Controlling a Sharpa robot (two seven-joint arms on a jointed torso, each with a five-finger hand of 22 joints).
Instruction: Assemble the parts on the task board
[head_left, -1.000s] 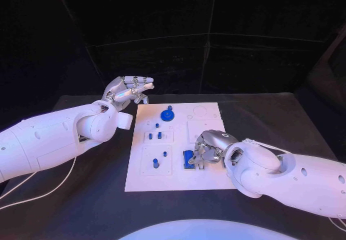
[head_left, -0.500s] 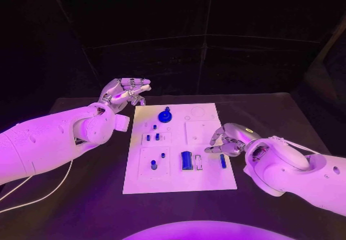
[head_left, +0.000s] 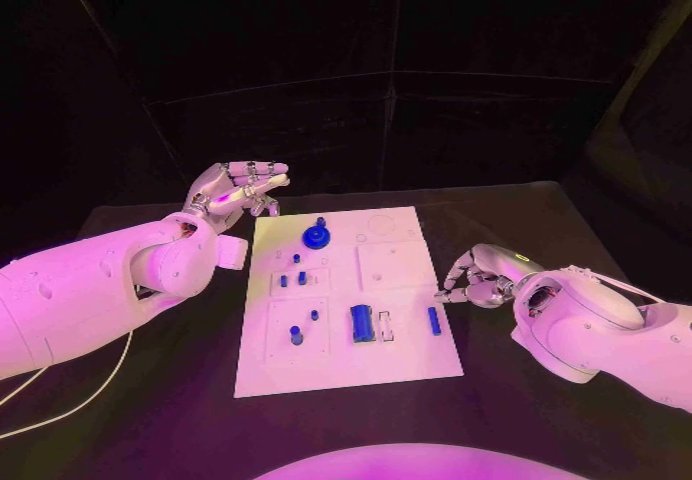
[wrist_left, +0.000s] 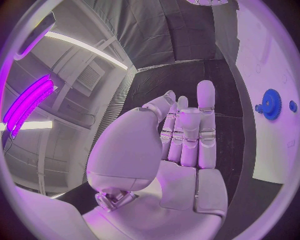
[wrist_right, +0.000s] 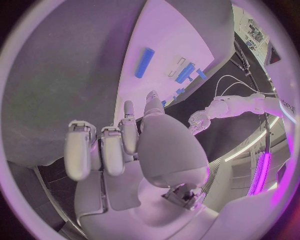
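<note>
Blue bar (head_left: 433, 320) lies loose on the task board (head_left: 397, 268); right hand (head_left: 476, 279), curled in on nothing, must next grasp it; left hand (head_left: 234, 187) hovers partly curled.

The flat white rectangular task board (head_left: 408, 355) looks like smooth, matt plastic, and the small blue plastic parts on it, such as the round toothed gear (head_left: 316, 235) and the long rectangular bar (head_left: 362, 322), have a slightly glossy, moulded look. Under it the black table (head_left: 534, 215) wears a dull, matt surface with a faint cloth-like grain. Both arms have smooth, glossy white plastic shells, while the left hand (head_left: 234, 187) and right hand (head_left: 479, 275) show silvery, satin-finished metal segments with a soft sheen.
</note>
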